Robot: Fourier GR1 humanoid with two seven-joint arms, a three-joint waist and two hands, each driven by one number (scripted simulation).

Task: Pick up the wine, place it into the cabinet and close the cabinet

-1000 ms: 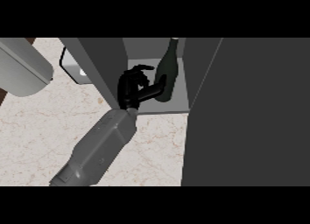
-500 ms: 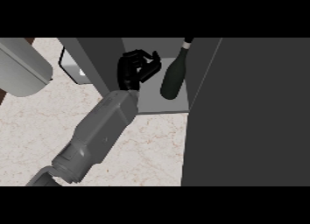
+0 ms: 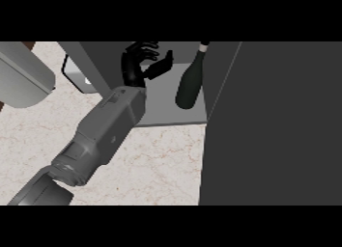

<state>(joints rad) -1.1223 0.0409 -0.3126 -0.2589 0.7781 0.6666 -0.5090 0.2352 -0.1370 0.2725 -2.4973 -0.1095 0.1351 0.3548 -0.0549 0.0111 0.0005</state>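
**A:** Where does the wine bottle (image 3: 190, 84) sit?

**B:** Inside the cabinet (image 3: 131, 48), on its pale floor, toward the right side. It leans with its neck up and to the right, and the top of the neck is cut off at the upper edge of the head view. The body is dark, so its outline is easy to separate from the paler grey behind it.

**A:** And the hand?

**B:** One hand (image 3: 142, 62) shows, on a grey forearm that rises from the lower left. Its place in the view suggests the left hand, but nothing in the picture settles that beyond where the arm enters. It is inside the cabinet, left of the bottle and apart from it. The fingers are spread and only slightly bent, the thumb pointing toward the bottle; it holds nothing.

**A:** The other hand?

**B:** Out of view altogether.

**A:** What covers the right side?

**B:** A large dark panel, the cabinet door (image 3: 281, 125), standing open. It hides everything behind it, including part of the marble counter (image 3: 152, 164).

**A:** Anything at the left?

**B:** A pale rounded object (image 3: 17, 72), cut off by the edge; I cannot tell what it is. Behind the cabinet's left wall a small light thing (image 3: 78, 77) peeks out, mostly hidden.
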